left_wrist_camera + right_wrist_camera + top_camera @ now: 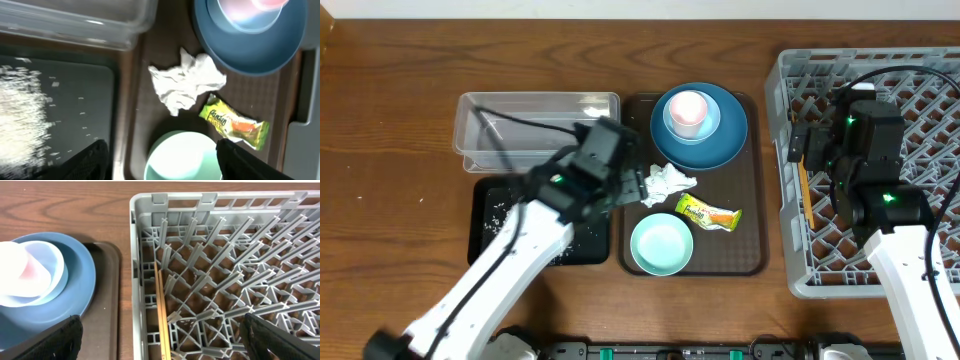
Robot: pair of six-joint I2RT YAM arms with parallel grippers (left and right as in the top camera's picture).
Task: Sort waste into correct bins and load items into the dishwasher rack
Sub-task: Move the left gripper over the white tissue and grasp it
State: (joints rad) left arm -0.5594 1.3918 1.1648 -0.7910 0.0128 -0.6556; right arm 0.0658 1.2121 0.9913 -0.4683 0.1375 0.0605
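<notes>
Left hand (pixel 161 146), fingers apart, hangs over napkin (pixel 186 82), wrapper (pixel 234 122) and green bowl (pixel 182 159) on the brown tray (pixel 140 125). Right hand (pixel 161 320), fingers apart, is above the rack (pixel 225 202); its wrist view alone shows the chopsticks (pixel 160 300) clearly, lying inside.

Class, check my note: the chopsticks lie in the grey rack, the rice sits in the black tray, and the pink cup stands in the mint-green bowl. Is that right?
Not quite. The pink cup stands in the light-blue bowl on the dark-blue plate; the mint-green bowl is empty, as the overhead view shows. The rest holds.
</notes>
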